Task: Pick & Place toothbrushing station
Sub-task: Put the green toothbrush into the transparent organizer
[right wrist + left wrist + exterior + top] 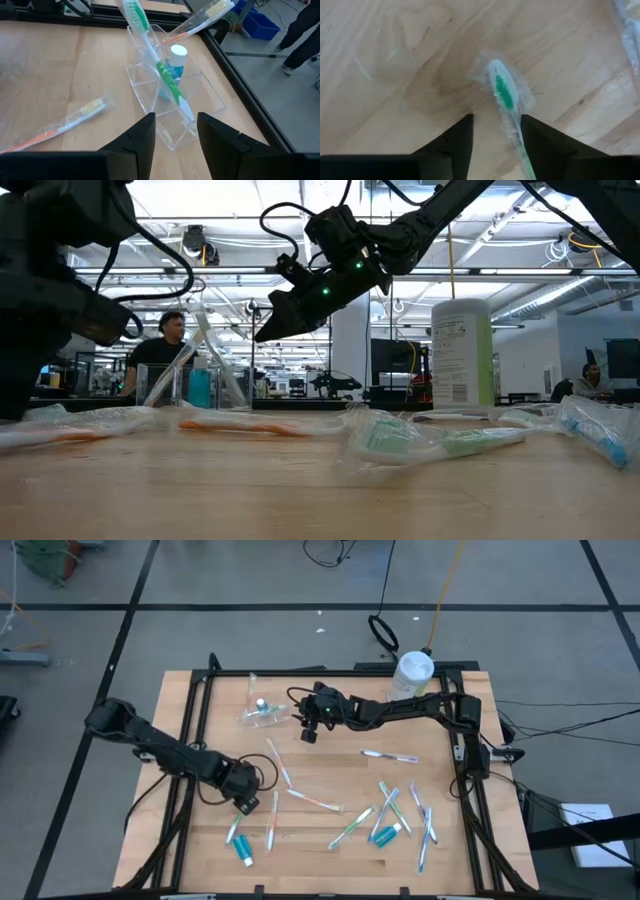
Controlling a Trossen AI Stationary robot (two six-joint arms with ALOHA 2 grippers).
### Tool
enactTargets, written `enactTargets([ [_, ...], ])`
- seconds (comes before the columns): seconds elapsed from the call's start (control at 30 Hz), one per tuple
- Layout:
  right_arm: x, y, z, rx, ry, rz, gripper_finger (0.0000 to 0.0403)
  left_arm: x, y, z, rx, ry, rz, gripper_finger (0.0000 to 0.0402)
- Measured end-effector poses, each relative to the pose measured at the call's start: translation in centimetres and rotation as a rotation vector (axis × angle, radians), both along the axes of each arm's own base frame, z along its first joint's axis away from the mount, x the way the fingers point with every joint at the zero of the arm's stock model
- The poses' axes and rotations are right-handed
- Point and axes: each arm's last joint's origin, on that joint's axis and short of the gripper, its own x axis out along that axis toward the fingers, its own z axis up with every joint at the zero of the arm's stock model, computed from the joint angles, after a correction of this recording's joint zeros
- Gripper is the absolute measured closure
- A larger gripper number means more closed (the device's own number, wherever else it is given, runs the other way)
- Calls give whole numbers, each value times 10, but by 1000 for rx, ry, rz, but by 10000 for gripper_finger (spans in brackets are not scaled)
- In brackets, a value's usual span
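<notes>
Low over the front-left of the table (330, 770), left gripper (496, 131) spread open, nothing held. Green toothbrush (506, 102) lying flat between the 2 fingers (451, 142), head out ahead, handle running back along the inside of 1 finger. Long axis close to in line with the wrist's forward look, only slightly tilted across the gap. Pointing head-away from the wrist, in a clear wrapper, flat on the wood. Looks ready for a straight drop and a squeeze across the neck.

Back-left of the table: clear holder (172, 107), with a green toothbrush in the holder (155, 55) leaning up out of it, an orange one (200, 19) beside it and a small blue tube (175, 65) standing inside. Well apart from the left gripper, up the table from it.

Right gripper (176, 131) hanging just beside that holder, raised off the table in the low view, fingers parted and empty. Clearly the nearer arm to the holder; the left nearer to the scattered brushes. More toothbrushes (390, 805) and tubes strewn across the front of the table. White canister (412, 675) at the back edge, right of the holder.
</notes>
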Motion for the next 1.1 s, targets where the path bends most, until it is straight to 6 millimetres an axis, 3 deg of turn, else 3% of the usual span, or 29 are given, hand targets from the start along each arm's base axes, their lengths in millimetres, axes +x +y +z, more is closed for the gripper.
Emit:
enactTargets([
  [0.3,0,0,0,0,0,0,261,-2,0,-1,31,17,6,377],
  [0.37,0,0,0,0,0,0,261,-1,-1,1,42,7,-4,392],
  [0.57,0,0,0,0,0,0,261,16,-6,22,138,-111,-91,387],
  [0.77,0,0,0,-2,1,1,261,26,-8,66,353,-269,-161,389],
  [0.9,0,0,0,-2,1,1,261,22,0,100,600,-410,-156,391],
  [1.1,1,2,0,6,-2,5,261,-1,24,136,990,-552,-16,388],
])
